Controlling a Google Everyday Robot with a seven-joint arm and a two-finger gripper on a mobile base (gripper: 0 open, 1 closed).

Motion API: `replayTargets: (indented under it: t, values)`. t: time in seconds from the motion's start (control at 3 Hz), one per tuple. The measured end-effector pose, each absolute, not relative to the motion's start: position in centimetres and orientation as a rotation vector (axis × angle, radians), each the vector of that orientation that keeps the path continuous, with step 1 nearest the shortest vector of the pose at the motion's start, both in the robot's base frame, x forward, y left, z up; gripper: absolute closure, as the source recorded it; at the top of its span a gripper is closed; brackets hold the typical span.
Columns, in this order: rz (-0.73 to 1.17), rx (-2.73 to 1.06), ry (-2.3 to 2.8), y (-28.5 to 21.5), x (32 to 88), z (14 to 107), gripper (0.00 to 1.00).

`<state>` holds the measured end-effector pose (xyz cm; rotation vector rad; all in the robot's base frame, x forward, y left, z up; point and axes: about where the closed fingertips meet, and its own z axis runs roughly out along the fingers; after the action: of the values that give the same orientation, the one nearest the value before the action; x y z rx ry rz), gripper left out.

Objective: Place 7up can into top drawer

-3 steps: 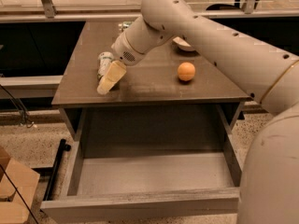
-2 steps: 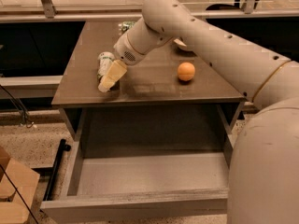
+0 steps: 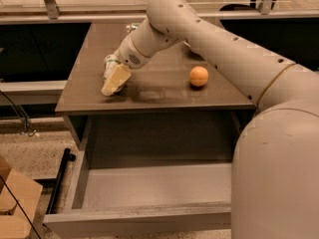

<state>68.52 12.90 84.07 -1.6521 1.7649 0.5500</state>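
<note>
The 7up can (image 3: 110,63) is pale white and green and sits at the left front of the brown-grey table (image 3: 164,91). My gripper (image 3: 115,79) is down at the can, its cream-coloured end covering the can's near side, just above the tabletop. The top drawer (image 3: 139,219) is pulled wide open below the table's front edge. Its grey inside (image 3: 154,188) holds nothing. My arm reaches in from the right across the table.
An orange (image 3: 199,76) lies on the table's right half. A darker green can (image 3: 132,27) stands at the table's far edge, partly behind my arm. A cardboard box (image 3: 12,203) and a black bar (image 3: 60,180) are on the floor at the left.
The gripper stays at the can on the left front of the table. The rear part of my arm has swung closer and fills more of the right side.
</note>
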Motion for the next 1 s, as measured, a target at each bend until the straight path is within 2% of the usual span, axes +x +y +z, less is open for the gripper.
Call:
replayTargets:
  t: [0.67, 1.0]
  values:
    - [0.487, -1.780, 1.728, 11.9, 67.0, 84.1, 0.65]
    - [0.449, -1.793, 1.713, 10.0, 65.0, 85.6, 0.96]
